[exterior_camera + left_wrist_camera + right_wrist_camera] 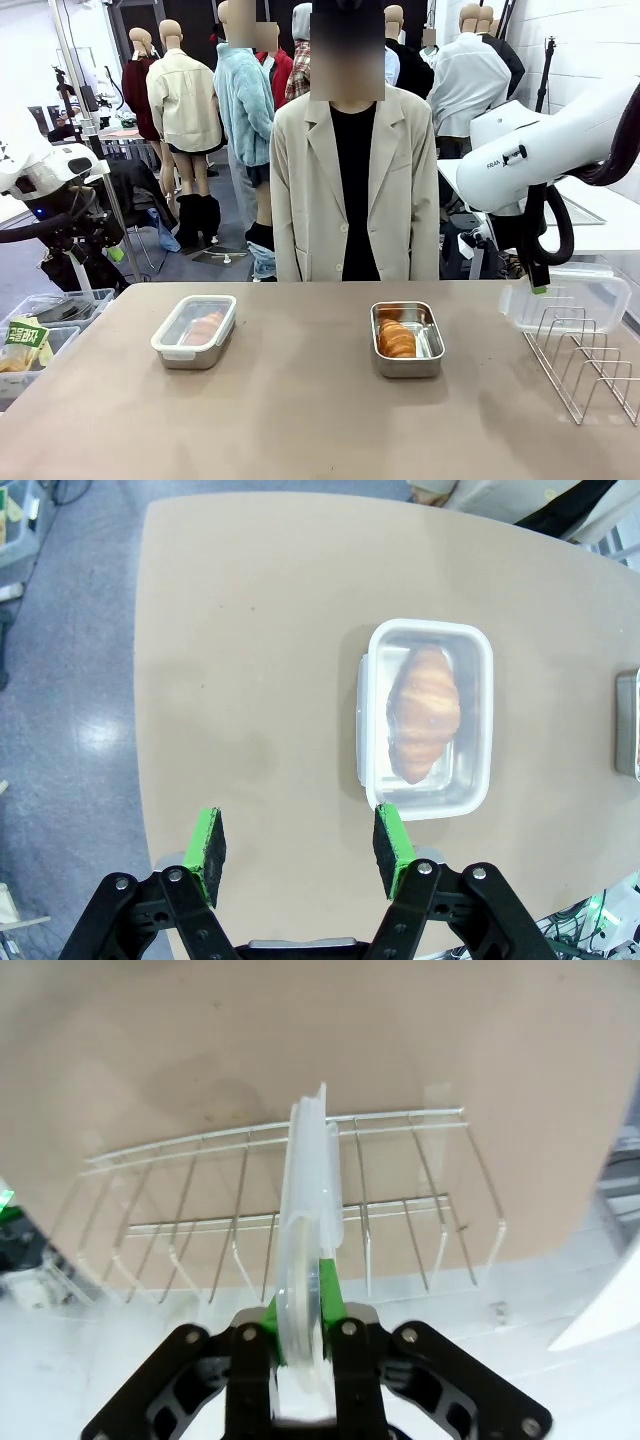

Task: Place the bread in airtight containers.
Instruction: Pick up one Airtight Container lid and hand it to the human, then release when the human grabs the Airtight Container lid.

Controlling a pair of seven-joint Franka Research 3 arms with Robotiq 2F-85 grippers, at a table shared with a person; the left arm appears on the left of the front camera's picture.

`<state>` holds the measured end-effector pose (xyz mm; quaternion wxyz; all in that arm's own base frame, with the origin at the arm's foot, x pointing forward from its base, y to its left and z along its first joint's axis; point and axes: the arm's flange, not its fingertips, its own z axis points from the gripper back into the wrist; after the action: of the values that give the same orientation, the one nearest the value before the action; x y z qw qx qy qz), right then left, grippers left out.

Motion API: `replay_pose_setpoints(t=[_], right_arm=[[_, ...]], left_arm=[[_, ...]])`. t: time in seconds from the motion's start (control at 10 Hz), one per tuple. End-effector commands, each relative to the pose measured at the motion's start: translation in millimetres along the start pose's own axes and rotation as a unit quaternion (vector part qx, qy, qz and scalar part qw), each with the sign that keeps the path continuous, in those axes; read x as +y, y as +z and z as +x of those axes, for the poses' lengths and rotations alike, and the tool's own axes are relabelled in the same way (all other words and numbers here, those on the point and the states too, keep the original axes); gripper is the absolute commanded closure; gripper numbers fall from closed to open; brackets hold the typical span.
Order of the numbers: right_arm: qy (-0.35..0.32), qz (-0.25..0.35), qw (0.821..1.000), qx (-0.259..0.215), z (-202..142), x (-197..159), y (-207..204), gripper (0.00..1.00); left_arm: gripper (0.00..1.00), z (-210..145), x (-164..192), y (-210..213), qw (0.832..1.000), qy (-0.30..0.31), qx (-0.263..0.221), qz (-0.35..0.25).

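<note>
One airtight container (194, 331) stands on the left of the table with its clear lid on and a bread roll (205, 326) inside. The left wrist view looks down on that container (428, 718) and its bread (424, 712); my left gripper (300, 852) hangs open above the table just short of it. An open steel container (407, 339) right of centre holds bread (397, 338). My right gripper (540, 285) is shut on a clear lid (565, 300), held on edge above the wire rack (585, 365). In the right wrist view the lid (308, 1210) stands between the gripper's (305, 1310) green pads.
A person in a beige jacket (345, 190) stands at the far side of the table. The wire rack (280, 1210) takes up the table's right end. Bins (40, 335) sit off the left edge. The edge of the open container (628, 725) shows in the left wrist view.
</note>
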<state>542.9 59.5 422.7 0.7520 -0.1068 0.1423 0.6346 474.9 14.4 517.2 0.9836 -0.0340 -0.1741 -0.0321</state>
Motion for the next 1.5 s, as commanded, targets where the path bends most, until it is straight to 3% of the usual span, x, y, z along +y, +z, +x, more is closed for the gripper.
replay_pose_setpoints(t=[0.0,0.8,1.1,1.4], right_arm=[[-0.007,-0.002,1.0,0.017,-4,1,14,1.0],[0.003,-0.037,0.999,-0.014,-5,21,49,1.0],[-0.01,-0.153,0.988,-0.009,-20,76,111,1.0],[0.023,-0.249,0.968,-0.006,4,103,167,1.0]], left_arm=[[0.23,0,1,3,1.0,0.003,0.001,0.01],[0.23,0,1,3,1.0,0.003,0.001,0.01],[0.23,0,1,3,1.0,0.003,0.001,0.01],[0.23,0,1,3,1.0,0.003,0.001,0.01]])
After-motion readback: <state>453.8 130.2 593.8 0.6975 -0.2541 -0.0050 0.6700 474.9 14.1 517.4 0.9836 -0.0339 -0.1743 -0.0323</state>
